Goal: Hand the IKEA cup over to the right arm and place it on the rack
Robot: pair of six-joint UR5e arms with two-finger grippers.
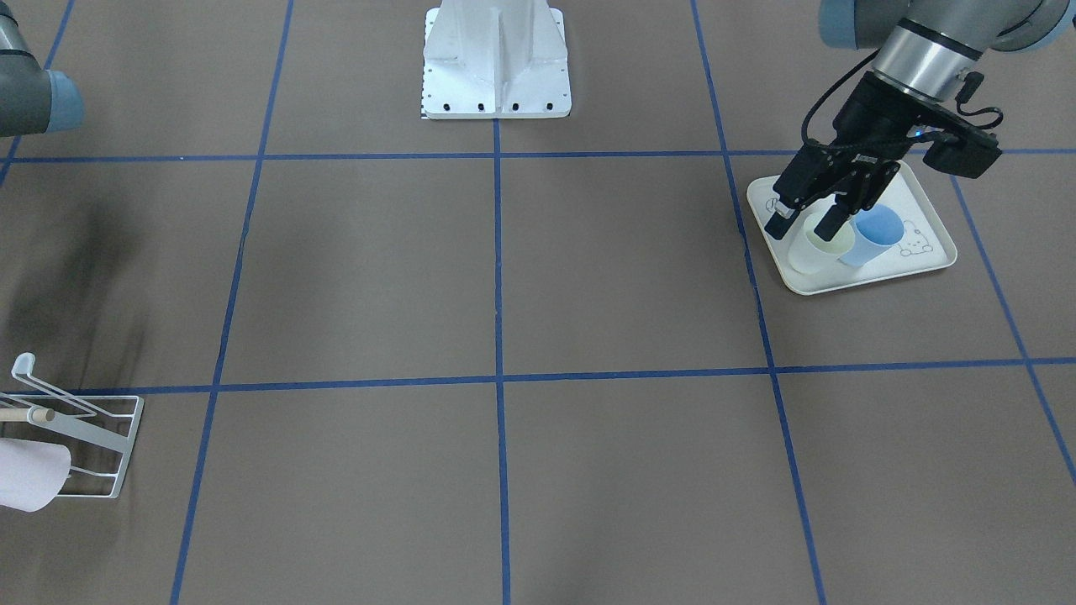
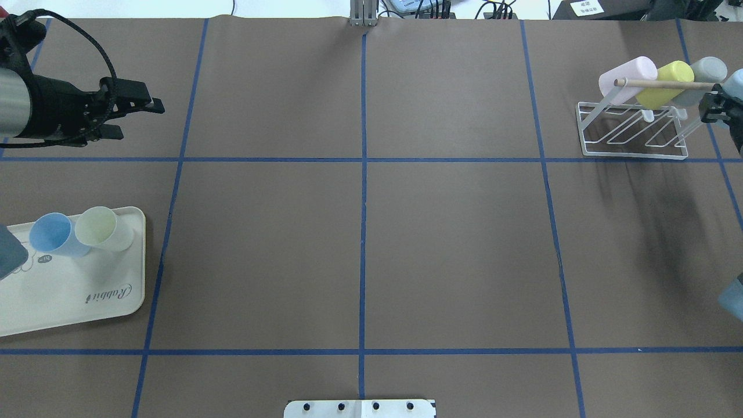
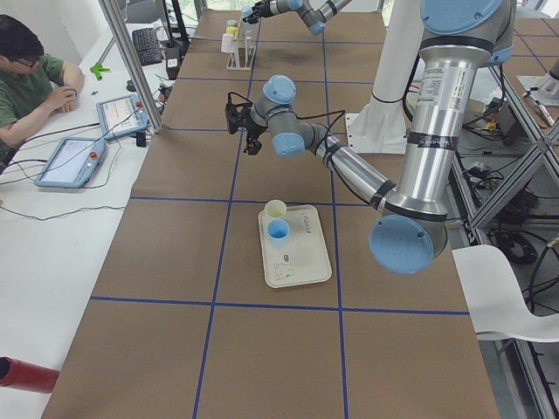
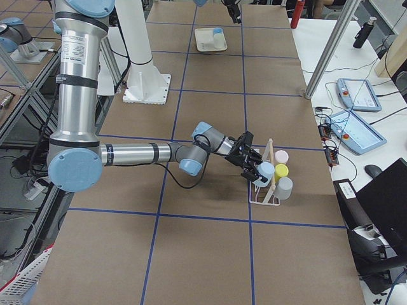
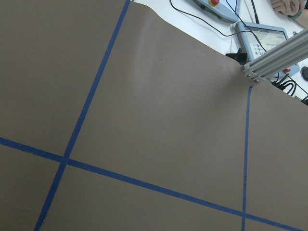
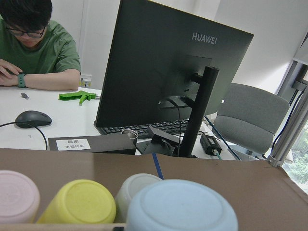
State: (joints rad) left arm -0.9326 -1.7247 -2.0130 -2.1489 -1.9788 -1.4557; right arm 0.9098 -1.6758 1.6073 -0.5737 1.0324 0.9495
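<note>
A light blue IKEA cup (image 2: 736, 84) lies bottom-out at the right end of the white wire rack (image 2: 633, 154), beside a grey, a yellow and a pink cup. Its round base fills the bottom of the right wrist view (image 6: 180, 207). My right gripper (image 4: 254, 166) is right at this cup (image 4: 265, 171); only part of it shows in the overhead view, but it grips the cup. My left gripper (image 2: 139, 121) hangs open and empty high above the table, beyond the cream tray (image 2: 75, 290). On that tray stand a blue cup (image 2: 55, 235) and a pale green cup (image 2: 104, 227).
The rack's wooden dowel (image 2: 662, 84) runs across the cups. The robot's white base (image 1: 496, 67) stands at the table's middle edge. A person (image 3: 26, 78) sits at a desk with pendants beyond the table's far side. Blue tape lines cross the brown table.
</note>
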